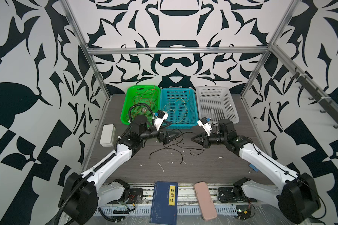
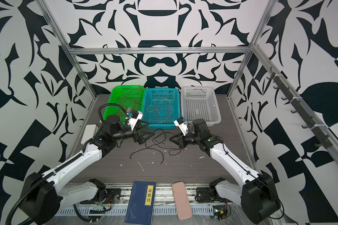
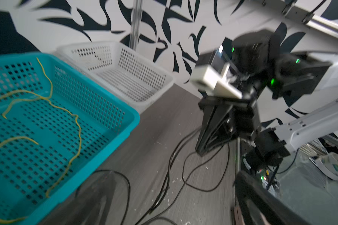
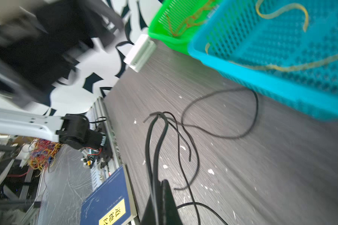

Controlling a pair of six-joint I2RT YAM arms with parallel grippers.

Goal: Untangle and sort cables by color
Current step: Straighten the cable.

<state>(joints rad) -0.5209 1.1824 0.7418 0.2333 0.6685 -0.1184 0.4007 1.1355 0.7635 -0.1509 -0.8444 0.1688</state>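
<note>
Three perforated baskets stand in one row at the back of the counter (image 1: 203,169), touching side by side: one green basket (image 1: 141,87), one blue basket (image 1: 181,125) in the middle and one white basket (image 1: 213,88).

The red cables (image 1: 144,95) lie in a loose tangle inside the green basket; they cross too much to count. The yellow cables (image 3: 80,136) lie curled on the floor of the blue basket, at least two strands. The black cables (image 1: 174,143) sprawl on the counter just in front of the blue basket, between the two arms. Several strands overlap, and their number cannot be fixed.

The left end effector (image 1: 173,135) sits low at the near edge of the black tangle. Its jaws are spread wide and grip nothing, and black strands run across the counter between its two fingers in the left wrist view. The right end effector (image 1: 193,138) faces it from the other side of the tangle. Its jaws are pressed together, and black strands lead straight into its tip in both wrist views.

Along the front edge lie one blue book (image 1: 163,202) and one pink case (image 1: 205,200). One white box (image 1: 107,135) rests by the left wall.
</note>
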